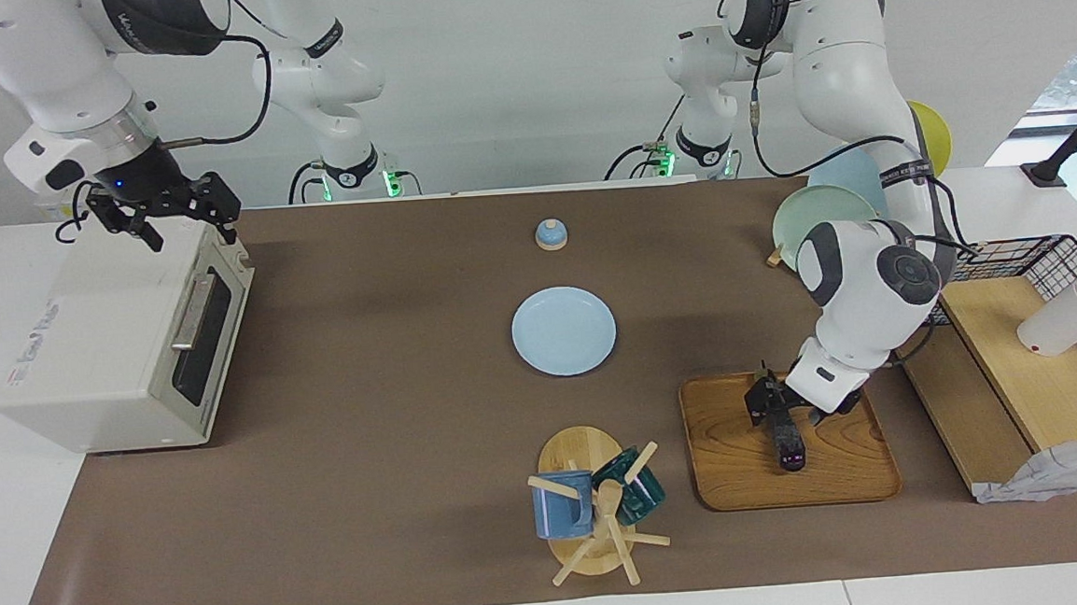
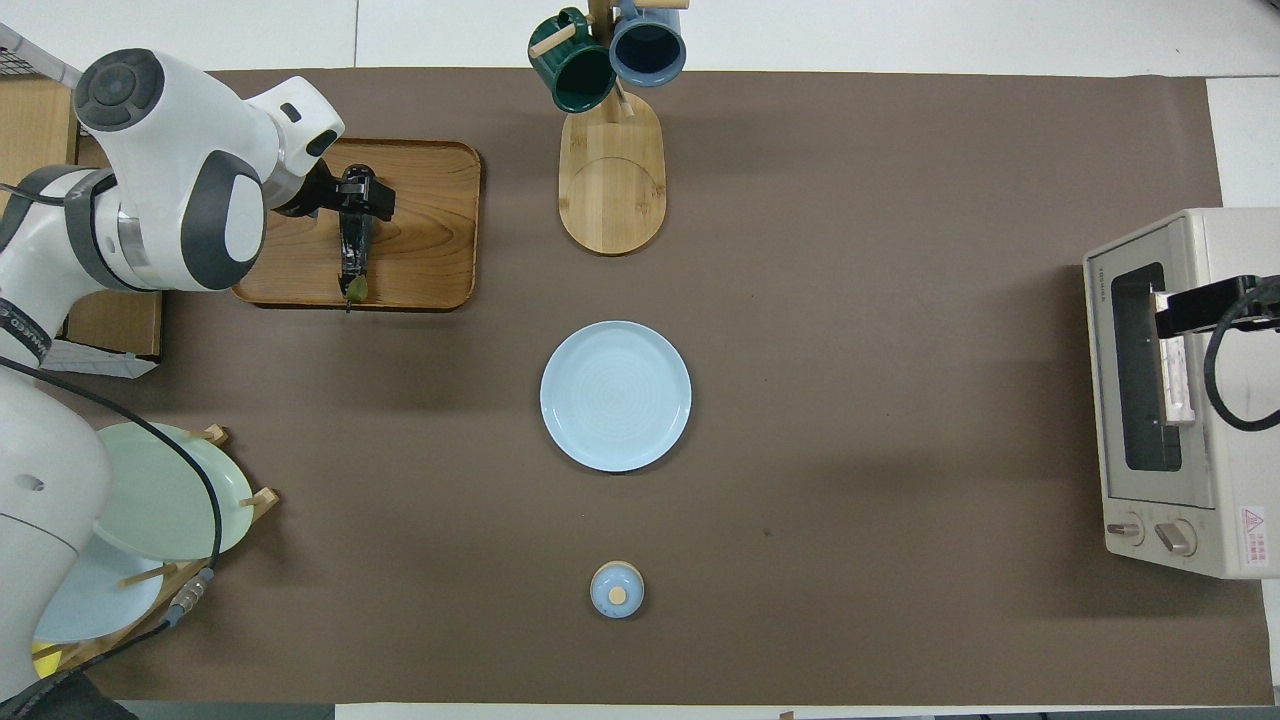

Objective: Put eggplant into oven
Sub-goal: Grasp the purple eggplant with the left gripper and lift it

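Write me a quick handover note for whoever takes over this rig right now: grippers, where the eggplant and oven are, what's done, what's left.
Left gripper: down on the wooden tray at the left arm's end, at the long dark purple eggplant, which lies on the tray; grasp unclear.
Right gripper: open, over the off-white toaster oven at the right arm's end, above its door's top edge.
Done: nothing placed; oven door looks shut.
Left: open the door, lift the eggplant, carry it across, put it inside.

Counted across the surface (image 1: pixel 369 444):
One eggplant (image 2: pixel 353 250), one oven (image 1: pixel 120 347), one wooden tray (image 1: pixel 736 477), two mugs (image 2: pixel 610 55), one centre plate (image 2: pixel 615 395), one small lidded dish (image 2: pixel 617 589).
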Robot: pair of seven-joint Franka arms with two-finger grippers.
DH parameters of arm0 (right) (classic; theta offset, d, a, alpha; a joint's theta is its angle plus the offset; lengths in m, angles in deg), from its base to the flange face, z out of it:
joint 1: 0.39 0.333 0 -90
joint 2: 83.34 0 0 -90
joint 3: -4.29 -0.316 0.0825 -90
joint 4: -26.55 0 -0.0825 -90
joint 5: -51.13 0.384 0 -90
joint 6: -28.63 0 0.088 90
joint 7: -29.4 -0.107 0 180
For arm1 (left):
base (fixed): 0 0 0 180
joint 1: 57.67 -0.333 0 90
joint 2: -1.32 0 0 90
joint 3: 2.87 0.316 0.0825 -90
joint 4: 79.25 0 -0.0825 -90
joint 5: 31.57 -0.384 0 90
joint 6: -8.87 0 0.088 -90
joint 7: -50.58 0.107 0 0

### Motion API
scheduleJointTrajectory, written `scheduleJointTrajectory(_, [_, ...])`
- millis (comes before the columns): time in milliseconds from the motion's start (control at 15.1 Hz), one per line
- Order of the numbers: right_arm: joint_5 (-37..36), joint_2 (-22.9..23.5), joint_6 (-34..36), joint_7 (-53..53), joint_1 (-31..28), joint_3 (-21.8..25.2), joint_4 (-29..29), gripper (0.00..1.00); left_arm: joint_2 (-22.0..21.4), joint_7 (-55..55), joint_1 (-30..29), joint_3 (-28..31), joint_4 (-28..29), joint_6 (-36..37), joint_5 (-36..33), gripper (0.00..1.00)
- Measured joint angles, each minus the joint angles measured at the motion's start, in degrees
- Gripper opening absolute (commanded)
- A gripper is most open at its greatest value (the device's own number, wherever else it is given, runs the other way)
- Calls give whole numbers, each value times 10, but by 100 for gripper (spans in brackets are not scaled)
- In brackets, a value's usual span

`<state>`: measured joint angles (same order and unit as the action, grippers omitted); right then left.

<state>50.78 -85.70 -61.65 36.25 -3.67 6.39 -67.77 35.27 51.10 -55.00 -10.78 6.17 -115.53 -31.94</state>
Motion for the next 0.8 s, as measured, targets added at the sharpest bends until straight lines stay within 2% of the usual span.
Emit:
scheduleJointTrajectory(465, [0,0,0,0,0,0,0,100,1,13,2,-1,51,-58,-18,84])
scheduleJointTrajectory(598, [0,0,0,0,0,0,0,100,0,24,1,0,52,-60,-18,77])
scheduleJointTrajectory(664, [0,0,0,0,0,0,0,100,0,29,0,0,52,-61,-18,67])
scheduleJointTrajectory(731, [0,0,0,0,0,0,0,100,0,30,0,0,52,-61,-19,46])
scheduleJointTrajectory(797, [0,0,0,0,0,0,0,100,0,31,0,1,52,-61,-19,31])
